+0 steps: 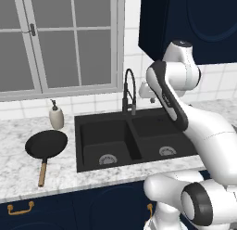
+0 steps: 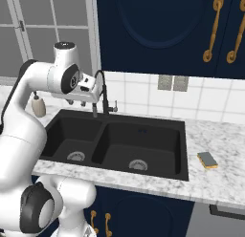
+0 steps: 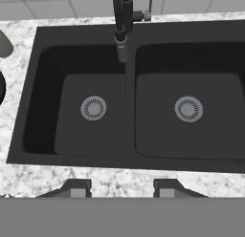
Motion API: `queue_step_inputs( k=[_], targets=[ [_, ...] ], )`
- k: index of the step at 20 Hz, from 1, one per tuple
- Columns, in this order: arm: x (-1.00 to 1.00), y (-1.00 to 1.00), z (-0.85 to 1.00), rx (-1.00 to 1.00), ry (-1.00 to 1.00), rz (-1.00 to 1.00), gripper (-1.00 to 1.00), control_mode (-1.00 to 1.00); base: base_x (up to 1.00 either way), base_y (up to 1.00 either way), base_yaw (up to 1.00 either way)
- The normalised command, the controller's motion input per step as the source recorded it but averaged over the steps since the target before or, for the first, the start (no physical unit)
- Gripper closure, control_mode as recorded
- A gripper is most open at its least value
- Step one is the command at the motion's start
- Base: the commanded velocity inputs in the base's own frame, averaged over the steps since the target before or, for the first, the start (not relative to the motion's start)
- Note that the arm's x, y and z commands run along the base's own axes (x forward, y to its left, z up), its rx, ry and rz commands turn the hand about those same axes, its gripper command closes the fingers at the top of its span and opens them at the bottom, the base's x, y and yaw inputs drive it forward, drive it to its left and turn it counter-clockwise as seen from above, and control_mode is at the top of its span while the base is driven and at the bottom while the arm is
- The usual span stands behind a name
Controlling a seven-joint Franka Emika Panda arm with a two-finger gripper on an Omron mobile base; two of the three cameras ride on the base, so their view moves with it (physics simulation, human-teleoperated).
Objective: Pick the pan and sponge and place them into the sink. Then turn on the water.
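Note:
The black pan [image 1: 46, 144] with its wooden handle lies on the counter left of the sink [image 1: 139, 152]; its rim just shows in the hand view [image 3: 1, 88]. The yellow, grey-topped sponge [image 2: 207, 159] rests on the counter right of the sink [image 2: 143, 135]. My gripper [image 2: 77, 103] hangs high over the double basin, beside the faucet, pointing down. It also shows in the left base view [image 1: 149, 99]. In the hand view my gripper [image 3: 122, 189] is open, with nothing between its fingertips, above the front rim of the sink [image 3: 128, 116]. No water shows at the spout.
A tall black coil-neck faucet [image 1: 129, 91] stands behind the sink's divider, close to my hand. A white soap dispenser [image 1: 56, 117] sits behind the pan. Dark blue cabinets [image 2: 158, 26] hang above, and a window [image 1: 60, 39] lies to the left.

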Motion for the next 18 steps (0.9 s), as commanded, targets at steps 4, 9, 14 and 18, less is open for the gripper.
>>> queue_step_inputs(
  k=[4, 9, 14, 18],
  targets=[
    [-0.05, 0.36, -0.05, 0.0, 0.0, -0.06, -1.0, -1.0, 0.0, 0.0, 0.0],
    [-0.31, 0.9, -0.08, -0.01, -0.03, -0.07, -1.0, -1.0, 0.0, 0.0, 0.0],
    [-0.09, 1.0, -0.12, -0.04, 0.08, -0.01, -1.0, -1.0, 0.0, 0.0, 0.0],
    [0.0, 1.0, -0.32, -0.07, 0.17, 0.0, -1.0, -1.0, 0.0, 0.0, 0.0]
  ],
)
